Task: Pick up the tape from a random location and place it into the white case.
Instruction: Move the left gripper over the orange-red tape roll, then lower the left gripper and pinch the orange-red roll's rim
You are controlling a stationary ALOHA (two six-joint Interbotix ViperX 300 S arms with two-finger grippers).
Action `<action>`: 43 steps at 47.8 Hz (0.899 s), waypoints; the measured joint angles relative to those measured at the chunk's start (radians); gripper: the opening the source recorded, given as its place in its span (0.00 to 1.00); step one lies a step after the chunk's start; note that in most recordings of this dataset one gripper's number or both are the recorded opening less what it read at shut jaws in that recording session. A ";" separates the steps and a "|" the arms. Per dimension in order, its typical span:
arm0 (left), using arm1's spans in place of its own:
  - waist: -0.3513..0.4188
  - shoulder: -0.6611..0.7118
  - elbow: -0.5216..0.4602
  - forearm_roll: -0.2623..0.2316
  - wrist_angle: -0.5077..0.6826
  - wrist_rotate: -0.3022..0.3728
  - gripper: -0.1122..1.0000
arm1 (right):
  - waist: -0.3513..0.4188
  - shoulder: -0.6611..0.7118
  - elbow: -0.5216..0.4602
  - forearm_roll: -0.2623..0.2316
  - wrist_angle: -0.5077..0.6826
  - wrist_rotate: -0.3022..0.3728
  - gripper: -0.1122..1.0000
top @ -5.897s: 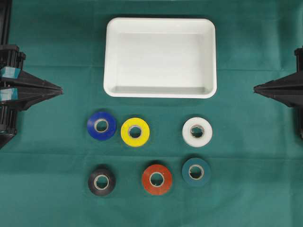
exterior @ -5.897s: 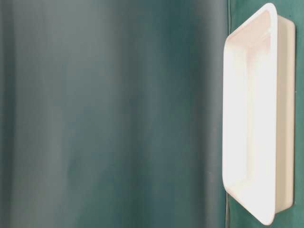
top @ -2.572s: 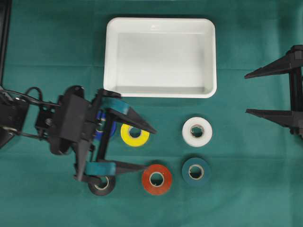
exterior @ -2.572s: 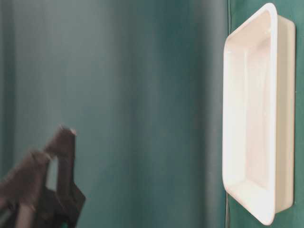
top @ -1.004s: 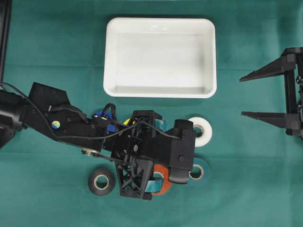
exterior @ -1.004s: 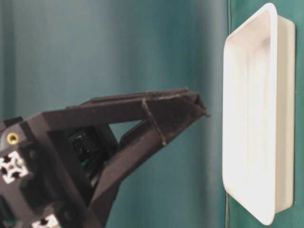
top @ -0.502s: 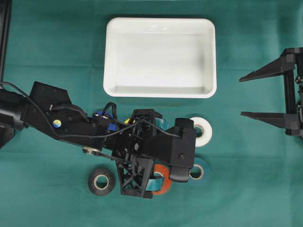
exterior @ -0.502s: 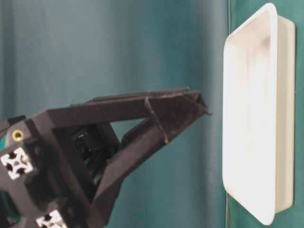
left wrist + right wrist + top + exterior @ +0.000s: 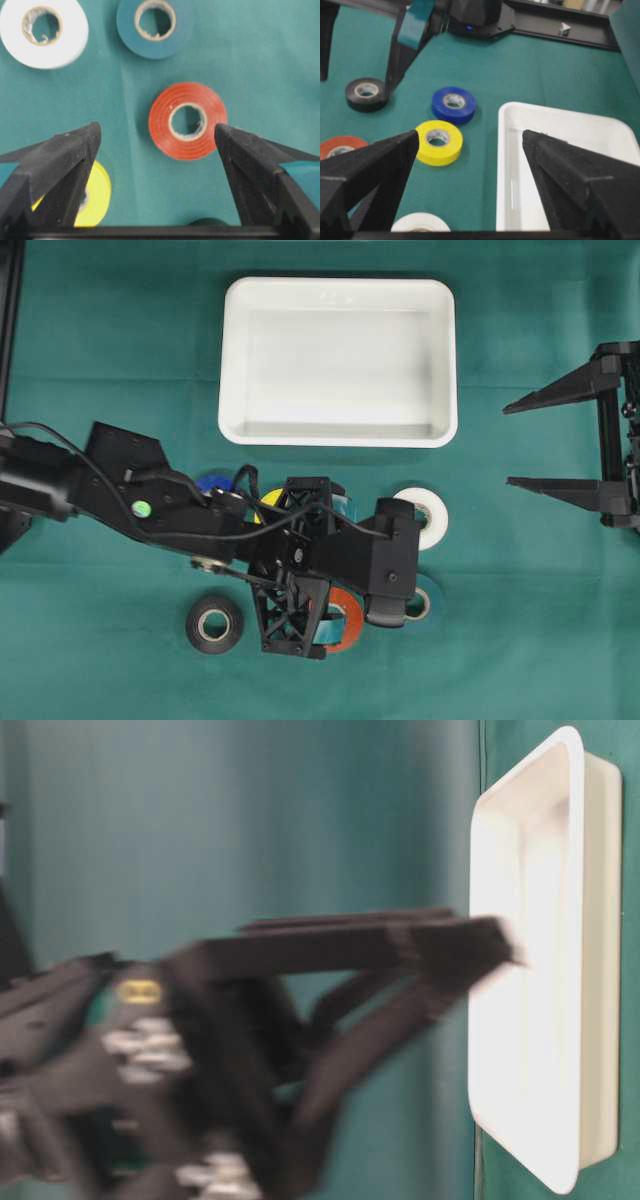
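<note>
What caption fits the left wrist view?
Open left gripper above the red tape, with white tape, teal tape and yellow tape nearby on green cloth.

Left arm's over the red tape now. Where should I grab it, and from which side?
Take the red tape across its outer rim, coming straight down. It lies flat with its core hole facing up, and the open left gripper already straddles it, one finger on each side.
</note>
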 measured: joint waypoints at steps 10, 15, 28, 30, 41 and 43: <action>0.000 0.037 0.041 0.000 -0.034 0.000 1.00 | -0.002 0.006 0.000 0.000 0.000 0.000 0.92; 0.000 0.046 0.069 0.000 -0.075 0.000 1.00 | -0.002 0.014 0.000 0.000 0.000 0.002 0.92; 0.000 0.087 0.118 0.000 -0.163 0.003 1.00 | -0.002 0.032 0.000 0.000 -0.002 0.000 0.92; -0.002 0.097 0.118 0.000 -0.167 0.005 1.00 | -0.002 0.032 0.000 0.000 -0.002 0.002 0.92; -0.002 0.137 0.118 0.000 -0.173 0.008 1.00 | -0.002 0.034 0.000 -0.002 -0.002 0.000 0.92; 0.000 0.144 0.118 0.000 -0.175 0.008 1.00 | -0.002 0.035 0.000 -0.002 -0.002 0.000 0.92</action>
